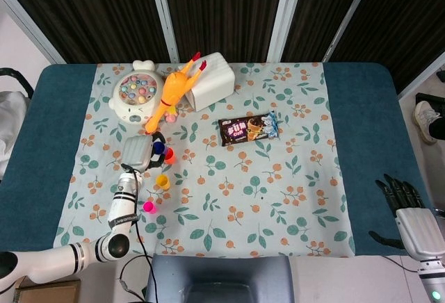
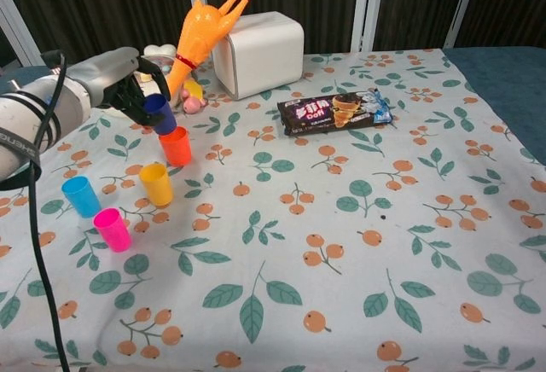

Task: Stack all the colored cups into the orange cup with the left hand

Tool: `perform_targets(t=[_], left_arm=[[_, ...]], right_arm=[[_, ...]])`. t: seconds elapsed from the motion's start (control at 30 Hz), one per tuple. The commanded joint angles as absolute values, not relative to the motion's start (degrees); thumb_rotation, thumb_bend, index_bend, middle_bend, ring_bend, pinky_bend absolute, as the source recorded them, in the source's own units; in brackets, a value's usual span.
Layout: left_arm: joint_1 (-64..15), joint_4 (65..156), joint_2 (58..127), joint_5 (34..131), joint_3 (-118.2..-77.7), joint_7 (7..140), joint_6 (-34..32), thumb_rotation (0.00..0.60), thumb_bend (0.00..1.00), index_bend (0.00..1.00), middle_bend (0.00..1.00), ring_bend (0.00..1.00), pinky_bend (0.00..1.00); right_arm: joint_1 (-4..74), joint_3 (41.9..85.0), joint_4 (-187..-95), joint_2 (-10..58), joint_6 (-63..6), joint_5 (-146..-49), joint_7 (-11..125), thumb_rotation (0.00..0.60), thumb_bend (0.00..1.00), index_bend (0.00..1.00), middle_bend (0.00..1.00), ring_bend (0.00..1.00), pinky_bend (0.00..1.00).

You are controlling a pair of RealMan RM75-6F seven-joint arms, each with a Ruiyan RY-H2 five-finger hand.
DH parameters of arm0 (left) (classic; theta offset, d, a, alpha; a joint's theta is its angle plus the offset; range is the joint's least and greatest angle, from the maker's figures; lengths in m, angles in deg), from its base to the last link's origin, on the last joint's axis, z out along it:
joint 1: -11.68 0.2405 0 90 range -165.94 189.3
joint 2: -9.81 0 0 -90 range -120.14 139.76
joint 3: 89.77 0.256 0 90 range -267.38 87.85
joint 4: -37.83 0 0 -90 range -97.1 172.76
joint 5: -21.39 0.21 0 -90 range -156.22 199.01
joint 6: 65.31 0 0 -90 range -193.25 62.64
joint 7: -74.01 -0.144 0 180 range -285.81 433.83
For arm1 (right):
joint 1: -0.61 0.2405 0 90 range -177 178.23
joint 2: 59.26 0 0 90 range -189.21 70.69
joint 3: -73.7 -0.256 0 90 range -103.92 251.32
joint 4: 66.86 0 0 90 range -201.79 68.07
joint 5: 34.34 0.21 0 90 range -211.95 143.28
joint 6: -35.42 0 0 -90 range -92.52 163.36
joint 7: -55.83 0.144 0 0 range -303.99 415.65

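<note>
Left hand: the grey left hand grasps a small dark blue plastic cup, held tilted just above the small orange plastic cup
Orange cup: upright on the floral cloth of the table, near the table's left side
Other cups: a yellow plastic cup, a light blue plastic cup and a pink plastic cup stand apart on the cloth, nearer the front edge than the orange one
Right hand: the black-fingered right hand hangs off the table's right edge, released, fingers spread, holding nothing
Behind: an orange rubber chicken leans on a white box
</note>
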State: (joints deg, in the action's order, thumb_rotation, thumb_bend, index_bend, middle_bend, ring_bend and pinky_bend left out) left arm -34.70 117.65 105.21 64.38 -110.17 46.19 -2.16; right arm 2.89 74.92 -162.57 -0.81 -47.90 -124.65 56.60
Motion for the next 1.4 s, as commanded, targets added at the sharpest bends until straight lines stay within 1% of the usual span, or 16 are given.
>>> perform_targets(t=[0.03,0.23,0.3,0.4,0.47,0.57,0.67,0.8,0.93,1.13,1.23,1.4], left_arm=[[-34.76,117.04,105.49,64.23,-109.89,46.62,-2.64,0.600,0.35,0.48,1.00,1.00,1.00],[-34.96,115.68,106.28,64.45,-109.37,46.75,-2.86,0.600,0.35,0.48,1.00,1.00,1.00],[-35.02,115.33,106.37,64.19,-109.20,46.51,-3.15,0.600,0.35,0.46,1.00,1.00,1.00],[-35.13,114.67,106.71,63.45,-109.16,46.53,-3.86,0.600,0.35,0.34,1.00,1.00,1.00],[-35.14,114.62,106.74,63.24,-109.15,46.78,-4.31,0.600,0.35,0.22,1.00,1.00,1.00],[-35.10,114.84,106.87,63.59,-109.05,47.40,-4.57,0.600,0.35,0.15,1.00,1.00,1.00],[-35.02,115.58,106.88,64.41,-108.90,47.91,-4.28,0.600,0.35,0.12,1.00,1.00,1.00],[-34.09,118.89,105.61,66.51,-108.23,48.99,-3.34,0.600,0.35,0.12,1.00,1.00,1.00],[-31.75,125.61,102.48,70.25,-105.67,49.77,-1.65,0.600,0.35,0.15,1.00,1.00,1.00],[-29.08,132.37,99.85,73.47,-102.02,50.64,-0.79,0.600,0.34,0.18,1.00,1.00,1.00],[-28.65,133.27,100.03,74.38,-100.78,50.22,-0.61,0.600,0.34,0.19,1.00,1.00,1.00],[-28.73,132.06,101.58,73.57,-100.00,49.16,-1.11,0.600,0.34,0.19,1.00,1.00,1.00]], right_arm=[[2.92,74.88,-162.54,-0.78,-47.84,-124.59,56.49,0.600,0.20,0.00,0.00,0.00,0.00],[2.92,74.84,-162.70,-0.66,-47.74,-124.42,55.91,0.600,0.20,0.00,0.00,0.00,0.00],[2.89,74.79,-162.70,-0.67,-47.80,-124.35,56.01,0.600,0.20,0.00,0.00,0.00,0.00],[2.91,74.82,-162.67,-0.74,-47.73,-124.38,56.12,0.600,0.20,0.00,0.00,0.00,0.00],[2.92,74.78,-162.68,-0.78,-47.77,-124.37,56.27,0.600,0.20,0.00,0.00,0.00,0.00],[2.91,74.72,-162.68,-0.87,-47.80,-124.31,56.57,0.600,0.21,0.00,0.00,0.00,0.00],[2.89,74.80,-162.65,-0.93,-47.83,-124.48,56.77,0.600,0.21,0.00,0.00,0.00,0.00],[2.84,74.76,-162.59,-1.03,-47.96,-124.48,57.00,0.600,0.20,0.00,0.00,0.00,0.00],[2.84,74.85,-162.58,-1.03,-47.86,-124.55,56.75,0.600,0.21,0.00,0.00,0.00,0.00],[2.76,75.10,-162.67,-0.89,-47.92,-124.98,56.28,0.600,0.21,0.00,0.00,0.00,0.00],[2.81,75.18,-162.69,-0.83,-47.80,-125.11,56.11,0.600,0.21,0.00,0.00,0.00,0.00],[2.75,75.27,-162.65,-0.94,-48.01,-125.40,56.59,0.600,0.21,0.00,0.00,0.00,0.00]])
